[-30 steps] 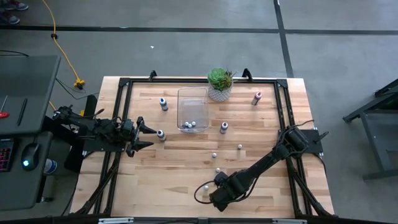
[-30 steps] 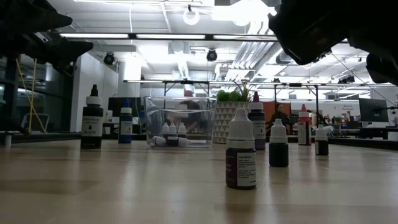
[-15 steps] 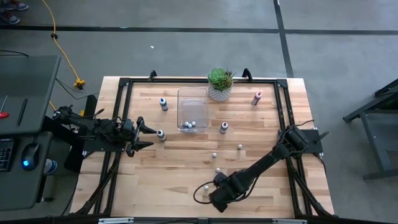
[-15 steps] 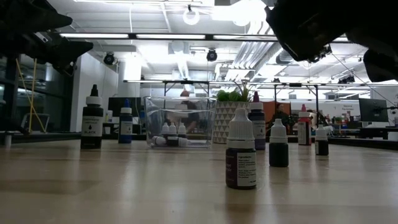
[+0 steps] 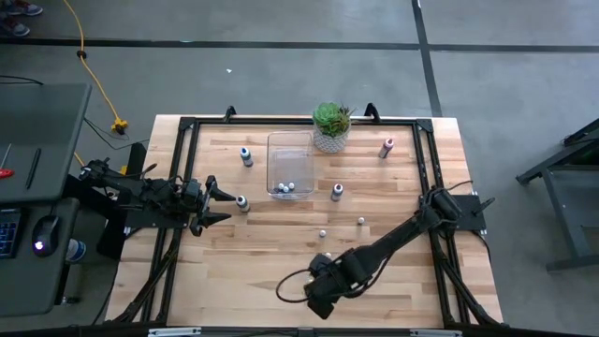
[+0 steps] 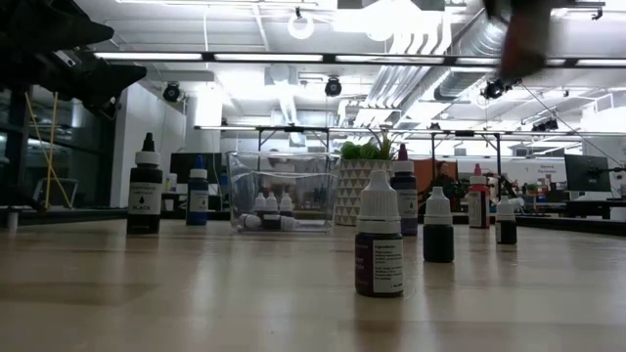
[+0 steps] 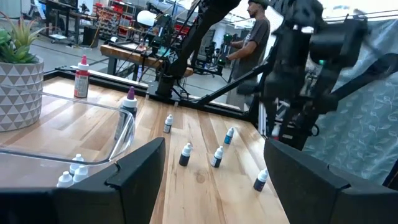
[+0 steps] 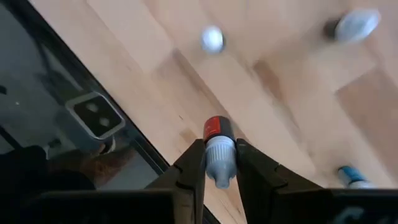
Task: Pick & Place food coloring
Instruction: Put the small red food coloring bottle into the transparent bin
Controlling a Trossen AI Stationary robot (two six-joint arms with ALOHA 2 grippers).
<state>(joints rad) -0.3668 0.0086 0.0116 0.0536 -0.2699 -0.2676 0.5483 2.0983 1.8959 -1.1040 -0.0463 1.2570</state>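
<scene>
My right gripper (image 8: 219,149) is near the table's front edge, just right of centre (image 5: 316,283), pointing steeply down and shut on one small food coloring bottle (image 8: 217,130) with a whitish cap and a red band. More food coloring bottles stand across the table (image 5: 326,255) (image 5: 322,233) (image 5: 361,221) (image 5: 337,192) (image 5: 242,202). A few lie inside the clear bin (image 5: 289,150). My left gripper (image 5: 223,202) waits open and level at the table's left edge, its two fingers wide apart (image 7: 205,180). My right gripper pinches the bottle's whitish cap end (image 8: 221,167) between its two fingers (image 8: 194,163), one on each side. The fingers come from above, slanting steeply down. The bottle's red-banded body points away toward the wood, lifted clear of the table.
A succulent in a white pot (image 5: 331,126) stands to the right of the bin at the far edge. A pink bottle (image 5: 387,147) and a dark one (image 5: 246,156) stand at the back. A black frame (image 5: 187,168) rims the table. The low view shows bottles in a row (image 6: 379,244) (image 6: 437,227) (image 6: 145,186).
My right gripper has risen from the table near the front edge and drifted a little toward the left edge. The small bottle that stood beside it is off the wood and lifted clear. In the low view the gripper has climbed almost out of the top.
</scene>
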